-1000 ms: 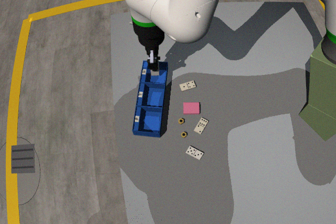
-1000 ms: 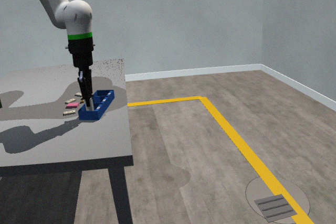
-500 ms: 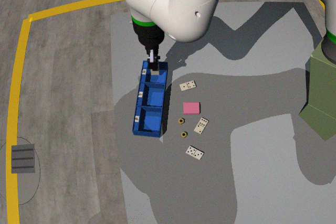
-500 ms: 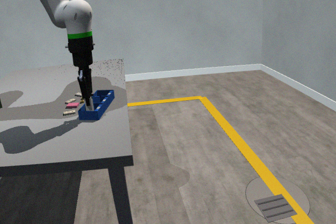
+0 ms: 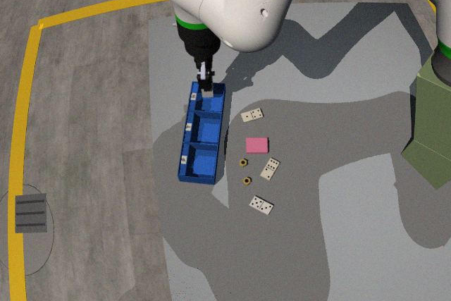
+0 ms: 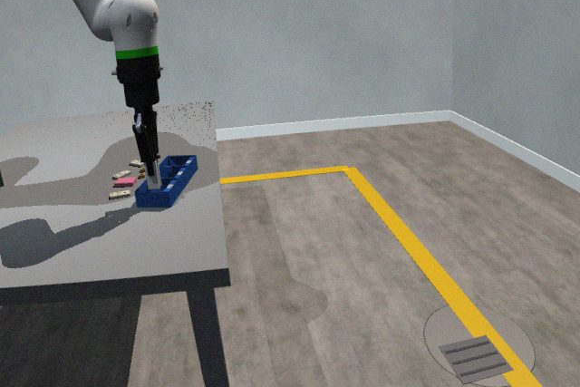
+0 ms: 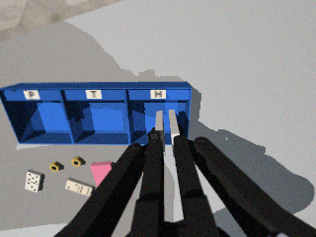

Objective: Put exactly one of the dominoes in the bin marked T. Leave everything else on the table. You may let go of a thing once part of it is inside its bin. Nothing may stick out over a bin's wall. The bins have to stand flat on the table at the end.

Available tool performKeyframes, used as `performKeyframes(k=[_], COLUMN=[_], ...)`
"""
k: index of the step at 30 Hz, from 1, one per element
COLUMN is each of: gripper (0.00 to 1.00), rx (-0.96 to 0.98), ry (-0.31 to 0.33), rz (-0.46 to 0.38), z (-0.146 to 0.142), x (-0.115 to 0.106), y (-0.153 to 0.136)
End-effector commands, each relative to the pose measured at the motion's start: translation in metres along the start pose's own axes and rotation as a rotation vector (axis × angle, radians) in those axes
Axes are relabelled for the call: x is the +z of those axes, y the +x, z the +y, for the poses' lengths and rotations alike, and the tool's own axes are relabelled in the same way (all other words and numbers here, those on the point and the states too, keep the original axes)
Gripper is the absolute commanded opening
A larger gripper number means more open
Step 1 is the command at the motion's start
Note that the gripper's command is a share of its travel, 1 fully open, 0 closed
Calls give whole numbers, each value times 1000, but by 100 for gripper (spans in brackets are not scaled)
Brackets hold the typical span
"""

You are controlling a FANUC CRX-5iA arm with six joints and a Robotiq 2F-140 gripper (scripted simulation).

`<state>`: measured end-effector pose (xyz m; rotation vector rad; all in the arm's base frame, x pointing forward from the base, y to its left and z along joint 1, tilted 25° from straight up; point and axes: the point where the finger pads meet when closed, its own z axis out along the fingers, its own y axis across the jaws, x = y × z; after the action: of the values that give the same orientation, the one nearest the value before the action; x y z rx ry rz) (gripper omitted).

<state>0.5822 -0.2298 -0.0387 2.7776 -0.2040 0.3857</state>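
1. My gripper (image 7: 166,118) is nearly shut. Only a thin slit shows between the pads, and I see nothing in it, so I judge that I am carrying nothing.
2. The fingertips hang at the mouth of the end compartment marked H (image 7: 157,94) of the blue three-part bin (image 5: 221,123). That is the wrong cell, since the one marked T (image 7: 94,94) is the middle one, next door.
3. The T compartment shows only its bare blue floor in the wrist view, and the P and H cells look the same. No domino is in any of them.
4. All three dominoes lie flat on the surface (image 5: 363,217), beside the bin's long side. One (image 5: 251,114) is nearest to me, the second (image 5: 270,168) is past the pink block (image 5: 256,144), and the third (image 5: 261,204) is farthest off.
5. Two yellow nuts (image 5: 243,162) (image 5: 246,180) sit between the bin and the dominoes (neither they nor the pink block are mine to move).
6. My judgement is that the task has hardly begun, as nothing is picked and nothing is placed. What remains is to lift clear of the bin, open the gripper and take one domino. I then carry it over the T cell and release it so it lies wholly below the walls.
7. The bin stands flat on the surface now and must be left that way.
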Motion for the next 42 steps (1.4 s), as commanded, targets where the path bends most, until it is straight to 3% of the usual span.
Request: performKeyframes(k=[1,12,23,33,42], gripper=[5,5,5,5,5], rx=[0,0,0,0,0], ry=[0,0,0,0,0], rz=[0,0,0,0,0], z=[0,0,-35,-84,-84], x=[-4,-32,-32,-32,-19], y=[0,0,4,9,9])
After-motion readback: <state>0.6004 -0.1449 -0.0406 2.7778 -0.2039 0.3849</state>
